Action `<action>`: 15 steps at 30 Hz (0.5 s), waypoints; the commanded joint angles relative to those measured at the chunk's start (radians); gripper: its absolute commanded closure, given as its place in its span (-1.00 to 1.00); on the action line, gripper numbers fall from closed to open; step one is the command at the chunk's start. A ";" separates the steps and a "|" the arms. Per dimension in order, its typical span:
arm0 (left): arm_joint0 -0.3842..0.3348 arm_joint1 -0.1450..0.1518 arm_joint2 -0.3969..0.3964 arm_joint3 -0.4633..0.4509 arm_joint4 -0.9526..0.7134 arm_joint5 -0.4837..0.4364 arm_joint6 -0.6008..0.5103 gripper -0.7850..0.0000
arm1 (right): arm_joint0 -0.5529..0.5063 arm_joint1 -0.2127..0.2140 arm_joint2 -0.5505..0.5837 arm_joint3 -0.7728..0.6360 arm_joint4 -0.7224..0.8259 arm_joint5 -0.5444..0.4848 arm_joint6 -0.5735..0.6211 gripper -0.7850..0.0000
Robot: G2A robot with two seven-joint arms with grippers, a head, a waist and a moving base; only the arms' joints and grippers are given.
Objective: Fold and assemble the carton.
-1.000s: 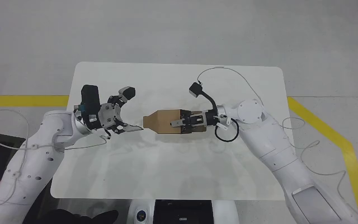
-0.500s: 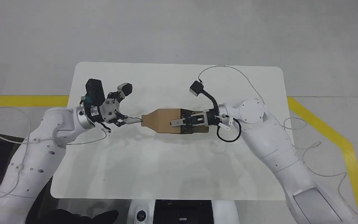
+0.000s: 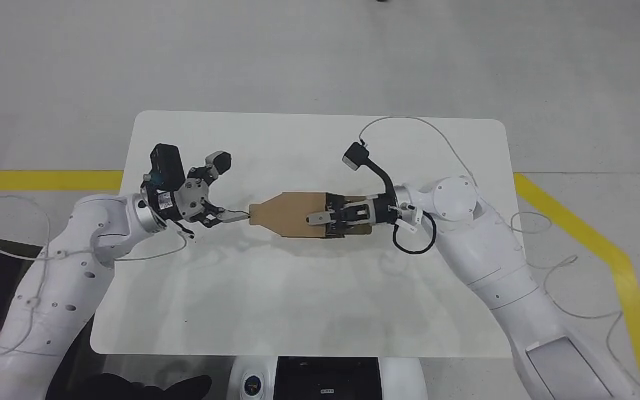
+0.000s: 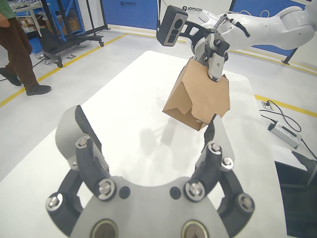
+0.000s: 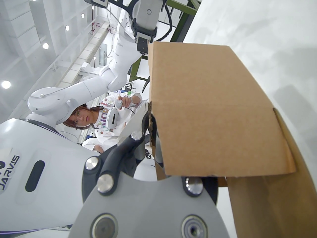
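Observation:
A brown cardboard carton (image 3: 288,214) hangs above the middle of the white table (image 3: 300,310), partly formed, with its folded end flaps facing my left gripper. My right gripper (image 3: 332,216) is shut on the carton's far wall (image 4: 198,100). In the right wrist view, one finger (image 5: 138,125) presses the cardboard (image 5: 210,115) and the other is hidden behind it. My left gripper (image 3: 232,187) is open just off the carton's left end. In the left wrist view its fingers (image 4: 84,125) spread wide, and one fingertip sits at the carton's lower corner.
Bare table surface lies around and beneath the carton. A yellow floor line (image 3: 60,180) runs past both sides of the table. A power brick with a cable (image 4: 284,132) lies on the floor beyond the table's edge.
The right gripper has carried the carton slightly toward the left arm. My left gripper has turned and lined its lower fingertip up with the carton's end.

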 commanded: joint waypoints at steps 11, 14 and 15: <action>-0.023 -0.019 0.034 0.009 0.000 0.000 -0.046 -1.00 | -0.001 -0.001 -0.001 -0.015 0.016 -0.009 0.008 1.00; -0.031 -0.024 0.044 0.013 0.001 0.002 -0.058 -1.00 | 0.000 -0.003 -0.008 -0.019 0.016 -0.009 0.009 1.00; -0.034 -0.026 0.046 0.015 -0.001 0.002 -0.061 -1.00 | 0.000 -0.003 -0.010 -0.020 0.016 -0.010 0.009 1.00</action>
